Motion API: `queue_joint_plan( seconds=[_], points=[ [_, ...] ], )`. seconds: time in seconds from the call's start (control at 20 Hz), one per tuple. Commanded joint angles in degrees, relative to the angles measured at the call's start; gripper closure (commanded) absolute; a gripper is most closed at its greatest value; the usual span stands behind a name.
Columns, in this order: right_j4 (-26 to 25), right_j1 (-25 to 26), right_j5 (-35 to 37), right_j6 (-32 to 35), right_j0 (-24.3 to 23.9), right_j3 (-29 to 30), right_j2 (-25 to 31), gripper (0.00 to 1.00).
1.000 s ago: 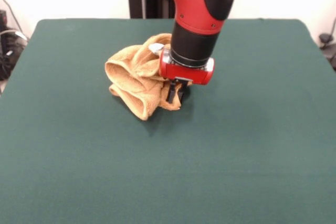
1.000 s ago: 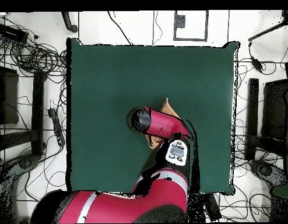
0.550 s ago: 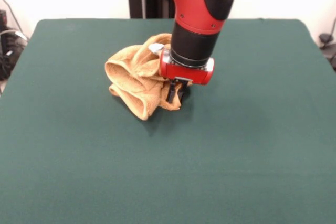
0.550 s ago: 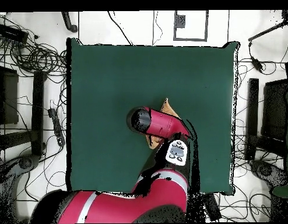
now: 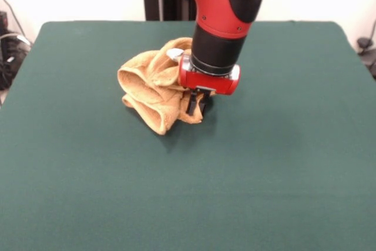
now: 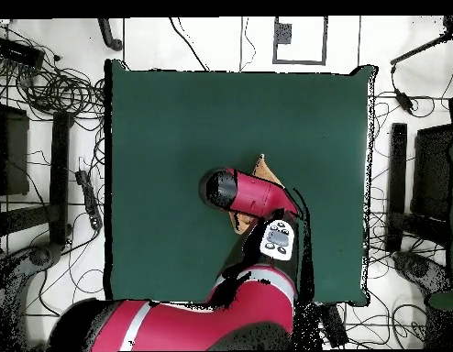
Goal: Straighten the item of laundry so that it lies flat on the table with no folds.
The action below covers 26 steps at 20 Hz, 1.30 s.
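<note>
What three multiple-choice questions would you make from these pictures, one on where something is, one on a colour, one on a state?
1. Where is the gripper?
A. at the towel's edge
B. at a table corner
C. high above bare cloth

2. What colour is the table?
A. white
B. dark green
C. red

3. How does the towel lie?
A. flat and spread
B. bunched in folds
C. hanging off the table

Answers: 1 A, its tips sit low against the towel's side. 2 B, green cloth covers it. 3 B, it is heaped in thick folds near the middle.
</note>
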Motion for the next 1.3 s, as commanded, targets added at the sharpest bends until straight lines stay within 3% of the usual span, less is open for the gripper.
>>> queue_joint_plan(
  seconds=[0.05,1.3],
  points=[
    [3.9,1.3,3.6,15.7,2.8,1.9,4.2,1.0],
    [15.3,6.1,7.5,23.5,9.2,-5.2,0.7,1.0]
  ],
)
